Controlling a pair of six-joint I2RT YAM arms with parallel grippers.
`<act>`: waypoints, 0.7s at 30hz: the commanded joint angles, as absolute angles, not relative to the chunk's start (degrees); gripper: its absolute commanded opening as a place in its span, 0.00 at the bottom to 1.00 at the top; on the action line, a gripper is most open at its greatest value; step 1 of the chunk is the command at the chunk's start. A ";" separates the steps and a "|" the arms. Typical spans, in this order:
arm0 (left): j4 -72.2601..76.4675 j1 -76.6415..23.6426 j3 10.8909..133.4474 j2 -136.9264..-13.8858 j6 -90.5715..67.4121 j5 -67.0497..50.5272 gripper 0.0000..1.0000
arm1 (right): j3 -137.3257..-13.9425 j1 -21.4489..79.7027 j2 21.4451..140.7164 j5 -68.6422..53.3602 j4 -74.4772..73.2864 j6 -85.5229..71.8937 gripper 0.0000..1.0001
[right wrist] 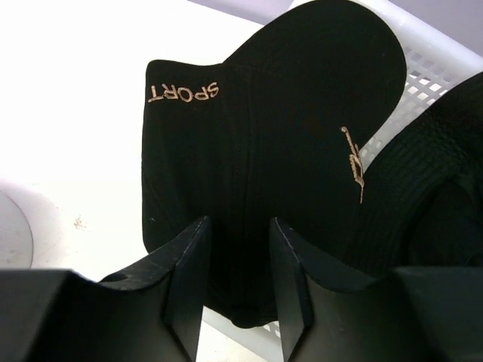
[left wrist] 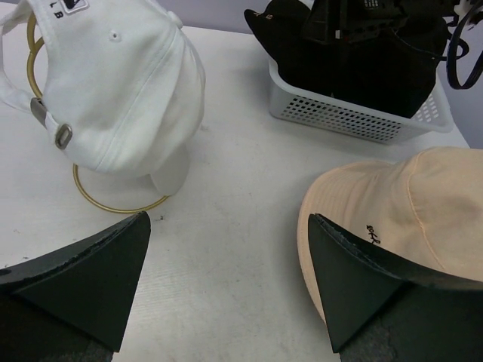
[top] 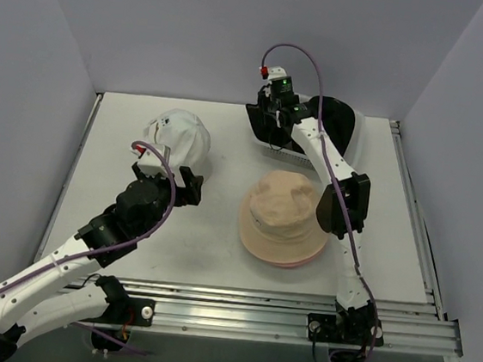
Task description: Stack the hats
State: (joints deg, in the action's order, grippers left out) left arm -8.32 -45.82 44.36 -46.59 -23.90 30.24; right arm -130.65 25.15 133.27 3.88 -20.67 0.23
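Note:
A black cap marked "SPORT" lies over the near rim of the white mesh basket. My right gripper has its fingers closed in on either side of the cap's rear fold. Beside the cap in the basket lies a black bucket hat. A tan bucket hat sits mid-table on top of a pink brim. At the back left, a white cap rests on a gold wire frame. My left gripper hovers open over bare table between the white cap and the tan hat.
The basket stands at the back right near the wall. Grey walls enclose the table on three sides. A metal rail runs along the near edge, and the right arm reaches over the tan hat's right side.

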 commanded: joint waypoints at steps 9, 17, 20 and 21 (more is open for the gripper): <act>-4.04 -46.14 41.92 -41.40 -21.71 35.51 0.94 | -133.24 25.05 132.45 -3.07 -22.85 1.40 0.56; -4.83 -46.14 41.92 -39.99 -21.62 35.95 0.94 | -133.77 26.10 133.24 -2.55 -25.75 3.86 0.62; -4.57 -46.14 41.22 -38.68 -21.62 36.56 0.94 | -135.35 26.37 135.17 -1.58 -27.77 4.22 0.61; -4.31 -46.14 41.05 -38.24 -21.62 36.56 0.94 | -135.61 26.37 135.52 -1.23 -28.03 4.04 0.61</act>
